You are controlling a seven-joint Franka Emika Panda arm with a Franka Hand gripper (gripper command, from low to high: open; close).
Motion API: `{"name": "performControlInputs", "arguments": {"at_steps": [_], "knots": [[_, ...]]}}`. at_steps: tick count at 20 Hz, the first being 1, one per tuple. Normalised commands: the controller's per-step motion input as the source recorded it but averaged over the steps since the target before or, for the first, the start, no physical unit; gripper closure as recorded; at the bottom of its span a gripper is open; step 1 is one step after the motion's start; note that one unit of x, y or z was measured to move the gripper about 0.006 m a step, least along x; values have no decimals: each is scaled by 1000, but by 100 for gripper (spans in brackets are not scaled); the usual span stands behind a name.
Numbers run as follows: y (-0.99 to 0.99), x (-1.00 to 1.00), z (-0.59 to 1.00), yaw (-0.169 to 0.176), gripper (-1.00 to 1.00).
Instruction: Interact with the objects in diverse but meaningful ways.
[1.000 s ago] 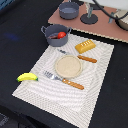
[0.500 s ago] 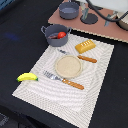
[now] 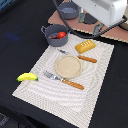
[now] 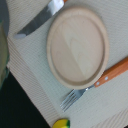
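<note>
A golden ridged bread loaf (image 3: pixel 85 46) lies on the striped placemat (image 3: pixel 100 95). A yellow banana (image 3: pixel 27 77) lies at the mat's edge on the exterior view's left; its tip shows in the wrist view (image 4: pixel 61 123). A red tomato (image 3: pixel 61 35) sits in a round grey pot (image 3: pixel 51 30). A second grey pot (image 3: pixel 68 9) stands farther back. A brown stick (image 3: pixel 87 59) lies beside the plate; the wrist view shows a grey blade (image 4: pixel 37 22) on it. My gripper (image 3: pixel 99 25) hangs under the white arm, high above the mat; its fingers show in the exterior view.
A round beige plate (image 3: pixel 68 66) sits mid-mat and fills the wrist view (image 4: pixel 77 45). A fork with an orange handle (image 3: pixel 65 81) lies beside it, also in the wrist view (image 4: pixel 75 97). A brown board (image 3: pixel 117 32) lies behind the mat. The tabletop is dark.
The white arm has come further into the exterior view from the upper right. The objects on the mat have not moved.
</note>
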Motion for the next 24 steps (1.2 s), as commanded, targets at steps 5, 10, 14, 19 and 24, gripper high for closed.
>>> {"name": "performControlInputs", "arguments": {"at_steps": [5, 10, 14, 19, 24], "knots": [[-85, -1000, -227, -49, -100], [-31, -981, -328, -56, -100], [-38, -946, -384, -59, -100], [-9, -811, -431, -90, -100], [-23, -642, -378, -142, -100]]}}
